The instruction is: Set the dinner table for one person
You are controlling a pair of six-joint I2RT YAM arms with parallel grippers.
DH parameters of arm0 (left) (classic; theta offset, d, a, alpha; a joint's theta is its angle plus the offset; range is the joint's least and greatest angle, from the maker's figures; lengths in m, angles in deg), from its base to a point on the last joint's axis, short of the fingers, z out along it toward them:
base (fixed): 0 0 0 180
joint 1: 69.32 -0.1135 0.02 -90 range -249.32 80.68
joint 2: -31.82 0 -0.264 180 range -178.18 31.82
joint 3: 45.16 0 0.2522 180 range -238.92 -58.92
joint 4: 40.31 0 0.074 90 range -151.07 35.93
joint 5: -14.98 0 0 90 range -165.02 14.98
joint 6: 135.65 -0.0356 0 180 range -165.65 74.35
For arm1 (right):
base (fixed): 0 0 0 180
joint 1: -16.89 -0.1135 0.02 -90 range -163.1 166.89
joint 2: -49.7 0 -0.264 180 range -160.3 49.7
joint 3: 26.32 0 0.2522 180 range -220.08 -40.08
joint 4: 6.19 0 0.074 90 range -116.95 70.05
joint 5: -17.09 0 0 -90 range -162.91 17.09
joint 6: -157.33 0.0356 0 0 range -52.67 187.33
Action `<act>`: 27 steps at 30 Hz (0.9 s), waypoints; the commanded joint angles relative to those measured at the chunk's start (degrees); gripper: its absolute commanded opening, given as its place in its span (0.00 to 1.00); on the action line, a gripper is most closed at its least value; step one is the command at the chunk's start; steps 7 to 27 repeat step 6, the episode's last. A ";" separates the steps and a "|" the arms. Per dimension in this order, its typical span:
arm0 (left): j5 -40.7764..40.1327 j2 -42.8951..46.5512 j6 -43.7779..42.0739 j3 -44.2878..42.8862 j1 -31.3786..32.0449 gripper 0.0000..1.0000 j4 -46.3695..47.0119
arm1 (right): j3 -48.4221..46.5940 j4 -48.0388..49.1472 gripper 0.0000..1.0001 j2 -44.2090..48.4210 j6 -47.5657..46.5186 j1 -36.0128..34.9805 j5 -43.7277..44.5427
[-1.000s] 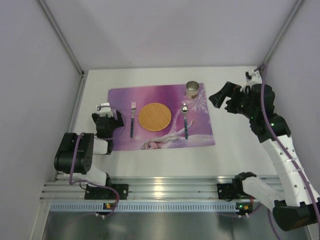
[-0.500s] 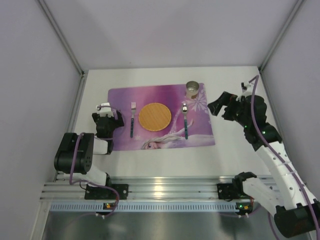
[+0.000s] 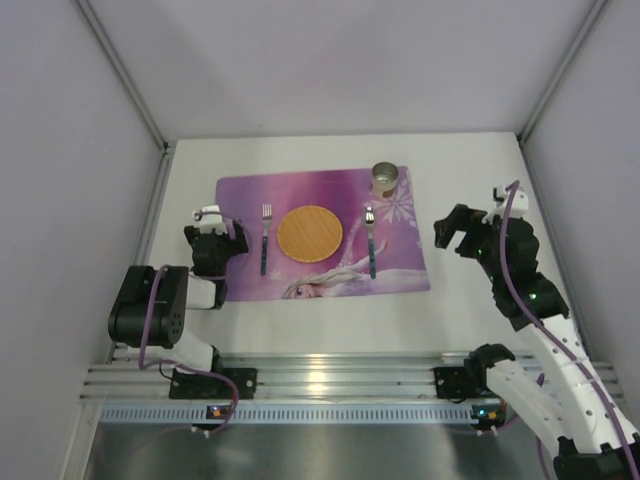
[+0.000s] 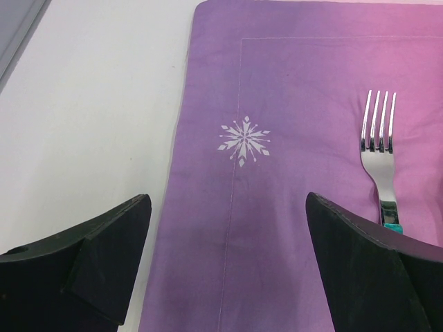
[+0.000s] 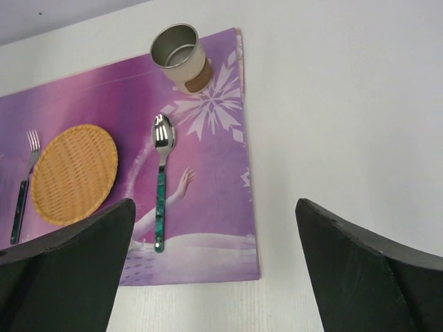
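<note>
On the white dinner table (image 3: 480,170) lies a purple-pink snowflake placemat (image 3: 320,190). On it sit a round woven plate (image 3: 310,232), a fork (image 3: 265,238) left of the plate, a spoon (image 3: 371,243) right of it, and a metal cup (image 3: 385,179) at the mat's far right corner. My left gripper (image 3: 212,232) is open and empty, low at the mat's left edge; the fork (image 4: 381,149) shows just right of it. My right gripper (image 3: 455,230) is open and empty, above the bare table right of the mat, looking at the spoon (image 5: 161,181), cup (image 5: 177,53) and plate (image 5: 74,171).
Grey walls enclose the table on the left, back and right. A silver aluminium rail (image 3: 320,378) runs along the near edge, where both arm bases are bolted.
My right arm has pulled back toward the near right, away from the cup, and lowered. The left arm and all the tableware have stayed still.
</note>
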 commanded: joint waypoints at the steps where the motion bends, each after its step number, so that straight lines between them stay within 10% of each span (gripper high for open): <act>1: 0.62 -0.02 0.47 0.51 -0.13 0.99 5.10 | -2.39 -0.88 1.00 1.64 -0.40 -0.87 2.45; 27: 0.62 -0.02 0.47 0.51 -0.13 0.99 5.19 | -3.96 -1.84 1.00 1.66 -2.95 -0.87 -0.37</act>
